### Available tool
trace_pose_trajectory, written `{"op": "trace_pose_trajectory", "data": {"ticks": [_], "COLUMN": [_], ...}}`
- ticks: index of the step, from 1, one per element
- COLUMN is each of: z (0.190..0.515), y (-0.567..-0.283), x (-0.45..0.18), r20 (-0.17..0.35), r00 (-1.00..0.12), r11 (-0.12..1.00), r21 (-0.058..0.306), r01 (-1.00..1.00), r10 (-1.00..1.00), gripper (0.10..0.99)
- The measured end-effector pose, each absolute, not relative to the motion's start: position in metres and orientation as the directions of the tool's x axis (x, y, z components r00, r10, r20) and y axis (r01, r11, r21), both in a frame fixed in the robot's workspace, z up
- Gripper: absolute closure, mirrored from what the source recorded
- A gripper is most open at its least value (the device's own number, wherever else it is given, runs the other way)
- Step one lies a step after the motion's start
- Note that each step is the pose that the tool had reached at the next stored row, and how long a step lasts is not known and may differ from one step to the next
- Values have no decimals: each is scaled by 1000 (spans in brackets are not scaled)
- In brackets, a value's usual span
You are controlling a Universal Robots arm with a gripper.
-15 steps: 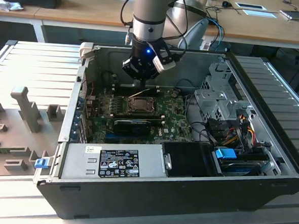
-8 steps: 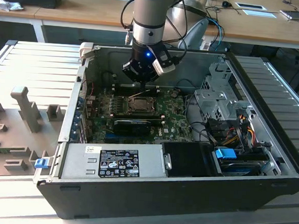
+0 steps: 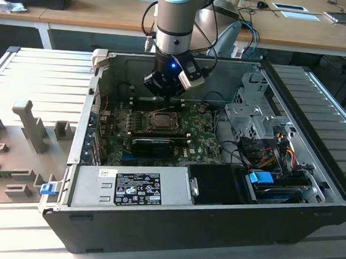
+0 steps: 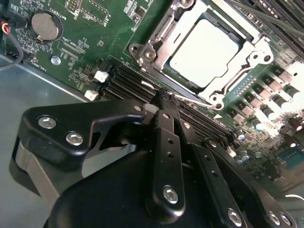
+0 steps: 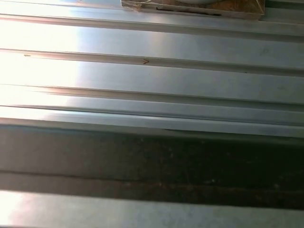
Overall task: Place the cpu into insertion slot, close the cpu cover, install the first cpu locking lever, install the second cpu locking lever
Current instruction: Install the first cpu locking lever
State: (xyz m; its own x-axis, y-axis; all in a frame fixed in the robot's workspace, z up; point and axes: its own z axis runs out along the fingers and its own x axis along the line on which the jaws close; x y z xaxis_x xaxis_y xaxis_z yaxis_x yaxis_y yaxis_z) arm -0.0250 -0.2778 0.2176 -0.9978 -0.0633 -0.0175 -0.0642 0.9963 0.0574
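tool (image 4: 160, 97): fingers closed together, gripping nothing, low over green motherboard (image 4: 85, 42)
cpu (image 4: 204, 52): seated in slot, just beyond tool tip
cover (image 4: 247, 54): down, framing cpu
case (image 3: 310, 191): open, on tabletop

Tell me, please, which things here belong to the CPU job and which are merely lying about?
Job:
cpu, seated
cpu cover, closed over it
insertion slot
gripper, near the socket

Lying about:
coin battery
power supply
blue drive latch
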Motion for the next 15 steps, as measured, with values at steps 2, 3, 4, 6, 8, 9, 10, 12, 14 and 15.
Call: {"op": "trace_pose_trajectory", "data": {"ticks": [2, 3, 4, 6, 8, 9, 10, 12, 14, 15], "z": [215, 214, 213, 210, 207, 206, 205, 205, 204, 204], "y": [-278, -278, -278, -278, -278, -278, -278, -278, -278, -278], "x": [-23, -23, -23, -22, -22, -22, -22, -22, -22, -22], "r20": [-18, -17, -17, -18, -17, -18, -18, -17, -17, -17], "r00": [-998, -998, -998, -998, -998, -998, -998, -998, -998, -998], "r11": [996, 996, 996, 996, 996, 996, 996, 996, 996, 996], "r21": [57, 57, 57, 57, 57, 57, 57, 57, 57, 57], "r01": [-64, -64, -64, -64, -64, -64, -64, -64, -64, -64], "r10": [-63, -63, -63, -63, -63, -63, -63, -63, -63, -63], "gripper": [980, 980, 980, 980, 980, 980, 980, 980, 980, 980]}}
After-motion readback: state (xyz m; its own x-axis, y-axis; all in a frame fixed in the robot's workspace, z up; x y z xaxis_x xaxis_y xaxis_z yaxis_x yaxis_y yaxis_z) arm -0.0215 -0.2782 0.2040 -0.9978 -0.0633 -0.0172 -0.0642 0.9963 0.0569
